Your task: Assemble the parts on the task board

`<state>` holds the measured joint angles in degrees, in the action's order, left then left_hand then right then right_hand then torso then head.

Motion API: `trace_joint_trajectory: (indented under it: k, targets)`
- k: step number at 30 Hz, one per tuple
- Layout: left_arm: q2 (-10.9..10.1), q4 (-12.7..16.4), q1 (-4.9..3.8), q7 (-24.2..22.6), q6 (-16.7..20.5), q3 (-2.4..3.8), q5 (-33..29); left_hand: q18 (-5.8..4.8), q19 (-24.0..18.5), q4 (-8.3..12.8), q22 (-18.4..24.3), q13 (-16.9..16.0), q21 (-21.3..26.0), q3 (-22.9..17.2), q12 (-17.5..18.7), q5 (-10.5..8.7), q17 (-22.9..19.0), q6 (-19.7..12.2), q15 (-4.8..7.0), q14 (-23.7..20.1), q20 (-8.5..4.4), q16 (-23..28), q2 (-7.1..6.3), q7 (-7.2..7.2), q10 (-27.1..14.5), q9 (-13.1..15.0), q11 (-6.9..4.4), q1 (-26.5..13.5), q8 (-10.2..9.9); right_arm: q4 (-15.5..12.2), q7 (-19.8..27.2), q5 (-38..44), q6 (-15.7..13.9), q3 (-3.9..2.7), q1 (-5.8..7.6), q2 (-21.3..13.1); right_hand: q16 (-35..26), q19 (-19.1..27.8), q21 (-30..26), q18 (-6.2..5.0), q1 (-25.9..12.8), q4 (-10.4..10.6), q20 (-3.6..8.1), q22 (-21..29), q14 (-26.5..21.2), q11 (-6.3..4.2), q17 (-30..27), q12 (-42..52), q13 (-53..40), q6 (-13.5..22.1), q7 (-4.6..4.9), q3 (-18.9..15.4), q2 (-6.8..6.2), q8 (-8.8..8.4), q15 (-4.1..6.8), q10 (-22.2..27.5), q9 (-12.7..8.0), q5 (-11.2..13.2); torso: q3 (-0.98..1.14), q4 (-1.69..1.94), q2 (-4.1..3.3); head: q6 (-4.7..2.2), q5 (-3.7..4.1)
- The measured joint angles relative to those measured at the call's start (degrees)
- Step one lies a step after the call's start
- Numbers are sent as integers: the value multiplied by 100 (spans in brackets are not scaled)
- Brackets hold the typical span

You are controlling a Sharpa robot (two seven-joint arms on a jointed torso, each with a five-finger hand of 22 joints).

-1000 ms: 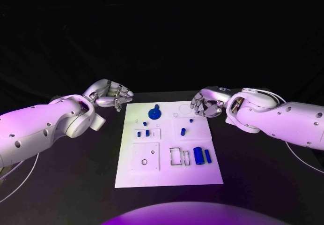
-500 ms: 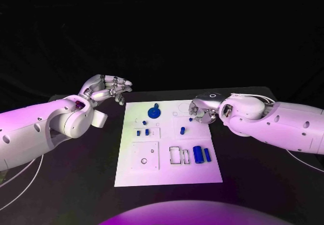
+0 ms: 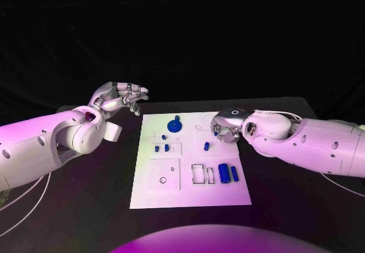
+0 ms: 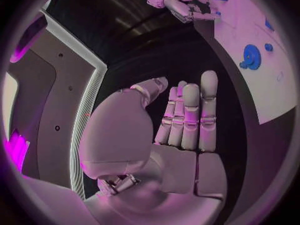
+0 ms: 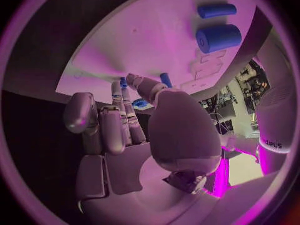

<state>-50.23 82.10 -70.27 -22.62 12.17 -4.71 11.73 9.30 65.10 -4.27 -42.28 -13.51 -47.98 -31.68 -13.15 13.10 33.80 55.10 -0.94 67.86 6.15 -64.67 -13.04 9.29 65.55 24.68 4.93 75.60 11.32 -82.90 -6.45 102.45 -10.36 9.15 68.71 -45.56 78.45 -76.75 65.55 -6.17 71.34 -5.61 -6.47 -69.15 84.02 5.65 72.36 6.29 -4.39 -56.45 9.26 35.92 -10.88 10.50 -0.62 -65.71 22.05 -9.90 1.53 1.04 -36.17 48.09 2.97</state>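
Left hand hangs above the black table off the board's far left corner, palm turned down and fingers loosely apart, gripping nothing; its wrist view shows the fingers straight and side by side with nothing in the palm. It reads as parked out of the way, leaving the plate to the other arm.

Board lies flat in the middle of the table, long side running away from the robot. Going across it: two short blue pegs stand in a small panel on its left half, with a square panel and a ring-shaped hole nearer the robot. At the far end sits the blue gear, flat on the plate with a stub rising from it. Right of centre are two small pegs upright near the far right, then empty rectangular slots, and a thick blue cylinder lying beside a thinner bar near the right edge. These seem laid out loose beside their sockets, waiting to be fitted.

Right hand is low over the board's far right part, fingers pointed down toward those small pegs. Its wrist view shows fingertips close to a peg, yet whether they pinch it or merely hover I cannot tell. My guess is it is lining up a grasp there.
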Motion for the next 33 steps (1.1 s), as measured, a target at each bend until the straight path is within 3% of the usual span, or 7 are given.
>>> trace_joint_trajectory:
  k: [16,19,21,25,33]
  targets:
    - [-9,1,-1,-7,-1,1,-109,-1,0,-15,14,-7,23,15,-15,0,5,0,0,0,0,0,0,1,-1,-6,0,0,0,204,-43,108,-188,-6,-86,184,54,1,23,0,62,39,0,-54,0,-10,25,2,-46,-48,18,86,62,0,0,-99,25,53,14,-5,-2,20,-33]
    - [-10,1,-1,-3,-2,1,-116,0,0,-15,14,-7,23,15,-15,0,5,0,0,1,0,0,0,1,0,-5,0,0,0,211,-43,120,-222,-7,-97,192,88,-12,67,-1,124,16,13,-104,0,-48,44,39,-77,-188,-34,110,124,87,0,-259,74,61,14,-10,-2,30,-36]
    - [-9,0,-1,1,-2,1,-120,0,0,-15,14,-7,23,15,-15,0,5,0,-1,1,0,0,0,1,-1,-5,0,0,0,211,-42,125,-233,-7,-102,194,121,-44,145,-1,198,-1,46,-160,-1,-62,65,107,-117,-348,-93,159,198,196,71,-395,133,206,14,-11,-1,40,-38]
    - [-9,-1,-1,9,-3,1,-127,0,13,1,14,-7,23,32,-15,0,19,-22,-1,1,-12,-23,0,22,-1,-12,0,0,0,203,-37,130,-236,-7,-114,194,162,-112,245,-1,289,-111,113,-255,0,8,92,221,-167,-511,-177,269,289,327,147,-464,215,241,11,-14,4,53,-36]
    - [-9,-3,-1,33,-6,1,-136,-1,22,1,43,-13,63,31,-15,0,17,-33,-1,1,-20,-23,0,33,-23,-20,22,0,0,184,-62,203,-243,-7,-128,185,188,-110,350,-1,289,-165,156,-371,-19,39,112,244,-167,-533,-203,422,289,389,167,-492,276,219,6,-14,10,68,-20]
